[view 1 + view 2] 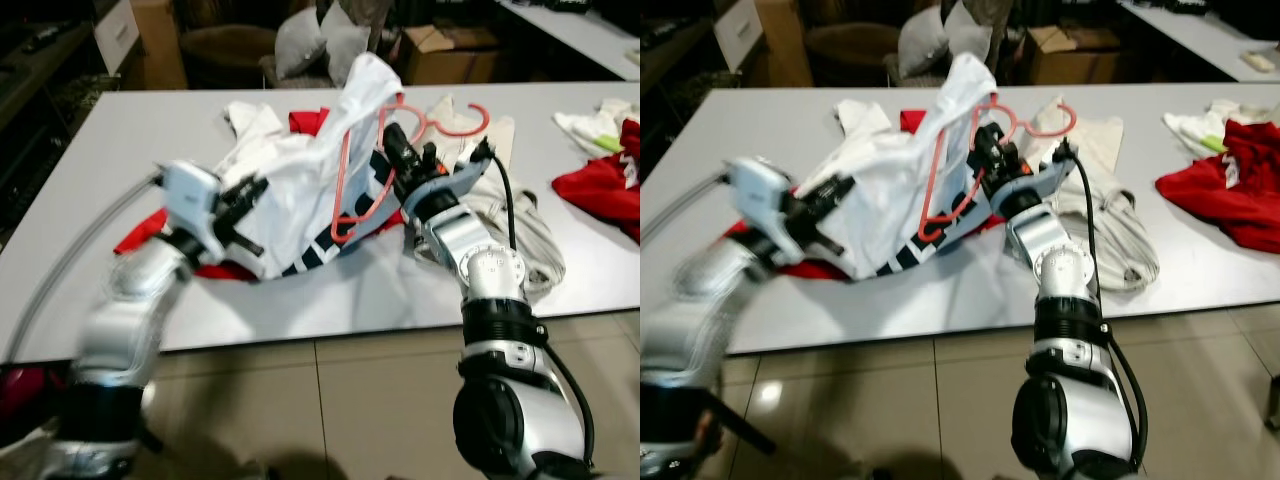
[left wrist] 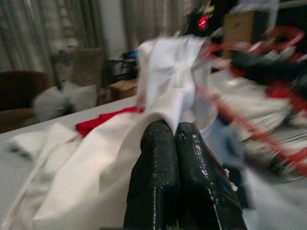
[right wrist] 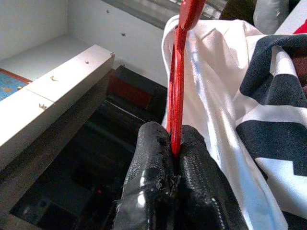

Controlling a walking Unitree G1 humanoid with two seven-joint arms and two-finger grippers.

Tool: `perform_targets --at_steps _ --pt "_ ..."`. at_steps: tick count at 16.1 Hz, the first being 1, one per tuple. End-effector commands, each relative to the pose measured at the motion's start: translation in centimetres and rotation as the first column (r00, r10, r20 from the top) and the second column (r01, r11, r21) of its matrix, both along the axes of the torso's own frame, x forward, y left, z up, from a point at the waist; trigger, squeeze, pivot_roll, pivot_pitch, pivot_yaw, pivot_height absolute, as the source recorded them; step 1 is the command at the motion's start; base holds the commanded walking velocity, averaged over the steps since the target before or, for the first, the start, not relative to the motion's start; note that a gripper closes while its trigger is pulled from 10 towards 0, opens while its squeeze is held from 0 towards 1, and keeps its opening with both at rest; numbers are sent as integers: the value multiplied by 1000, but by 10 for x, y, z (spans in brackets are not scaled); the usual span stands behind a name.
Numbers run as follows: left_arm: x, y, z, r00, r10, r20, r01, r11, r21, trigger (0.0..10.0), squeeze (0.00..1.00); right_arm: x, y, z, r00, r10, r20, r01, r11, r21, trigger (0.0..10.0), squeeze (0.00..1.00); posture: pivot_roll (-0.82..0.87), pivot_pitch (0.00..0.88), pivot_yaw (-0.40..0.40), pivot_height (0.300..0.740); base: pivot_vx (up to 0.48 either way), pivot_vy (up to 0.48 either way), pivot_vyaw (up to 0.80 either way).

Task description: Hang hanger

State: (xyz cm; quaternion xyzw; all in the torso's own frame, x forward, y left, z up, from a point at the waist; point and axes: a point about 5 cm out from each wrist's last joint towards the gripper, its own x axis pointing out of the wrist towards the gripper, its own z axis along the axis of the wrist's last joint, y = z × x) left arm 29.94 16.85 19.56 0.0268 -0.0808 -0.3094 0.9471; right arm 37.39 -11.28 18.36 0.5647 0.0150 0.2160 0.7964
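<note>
Right gripper (image 3: 173, 143): fingers clamped on red hanger (image 1: 350, 170), raised over table (image 1: 120, 130), partly inside white shirt (image 1: 310, 170). Left gripper (image 2: 175, 139): fingers pressed together, pinching shirt's lower edge beside red cloth (image 1: 140, 232)

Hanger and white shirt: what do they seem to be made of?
The hanger looks like thin moulded plastic, red with a slight gloss, though coated wire is possible; the right claw is clamped on its rod. The white shirt is soft matte cloth with dark stripes, creasing where the left claw pinches it.
</note>
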Motion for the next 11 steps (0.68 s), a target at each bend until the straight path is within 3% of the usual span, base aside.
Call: perform_targets --at_steps 1,4,5,8,11 --pt "-8 -2 6 996 -93 -7 93 995 -39 0 0 0 1 -3 1000 -10 -12 10 1000 0 10000 0 -96 3 18 740 0 0 0" --pt "-16 2 22 982 -186 13 185 963 -194 0 0 0 1 -4 1000 -16 -18 16 1000 0 10000 0 -96 5 21 740 0 0 0" --pt "-22 1 27 963 -268 4 263 939 -221 0 0 1 -3 -4 999 -34 -27 35 999 23 10000 0 -99 5 25 740 0 0 0" --pt "-32 -4 13 933 -354 -70 344 931 -126 0 0 3 -11 -3 996 -67 -53 71 994 80 10000 0 -109 7 35 740 0 0 0" --pt "-43 -10 9 901 -419 -112 406 906 -119 0 0 6 -16 -6 990 -99 -99 112 985 134 10000 0 -99 11 33 740 0 0 0"
